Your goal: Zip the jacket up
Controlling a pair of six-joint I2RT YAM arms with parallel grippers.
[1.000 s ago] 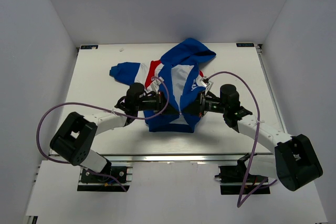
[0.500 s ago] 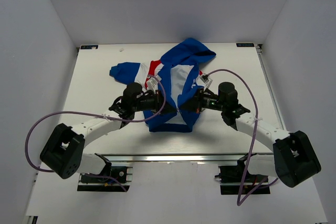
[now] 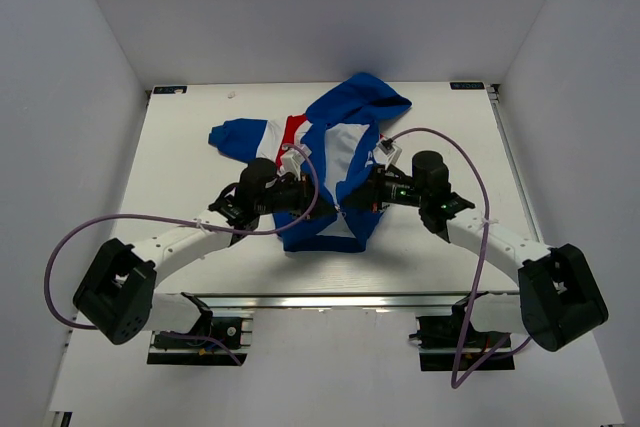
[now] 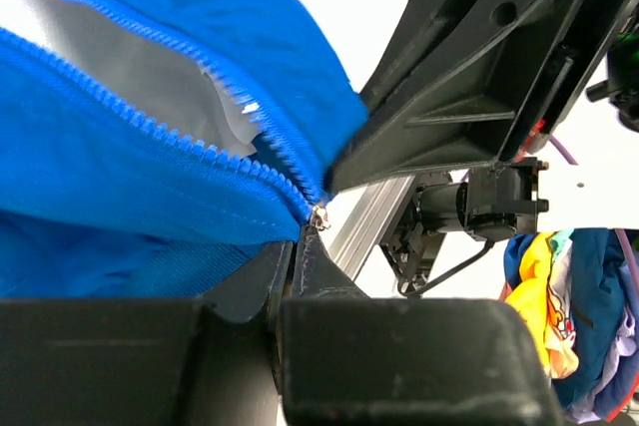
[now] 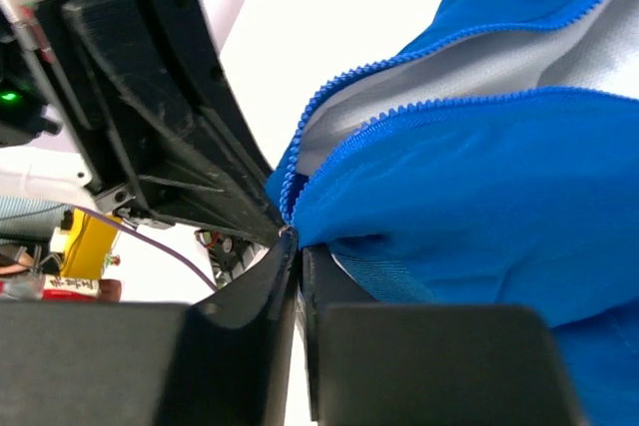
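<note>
The blue jacket (image 3: 335,152) with white and red panels lies front up in the middle of the table, hood toward the far edge. Its zipper (image 4: 215,152) is apart above the hem, both rows of blue teeth spread over grey lining. My left gripper (image 3: 318,197) comes in from the left and my right gripper (image 3: 352,201) from the right, tips almost touching at the zipper's bottom end. In the left wrist view my left gripper (image 4: 300,246) is shut, a small metal zipper part (image 4: 319,214) at its tips. In its own view my right gripper (image 5: 298,251) shows only a thin slit, tips on the zipper's end.
An aluminium rail (image 3: 330,302) runs along the table's near edge. Purple cables (image 3: 90,237) loop out from both arms. White walls close in the table at the sides and back. A heap of colourful clothes (image 4: 569,316) lies beyond the table in the left wrist view.
My right gripper has stayed near the zipper's bottom end beside the left gripper. The left arm's elbow has swung down and left.
</note>
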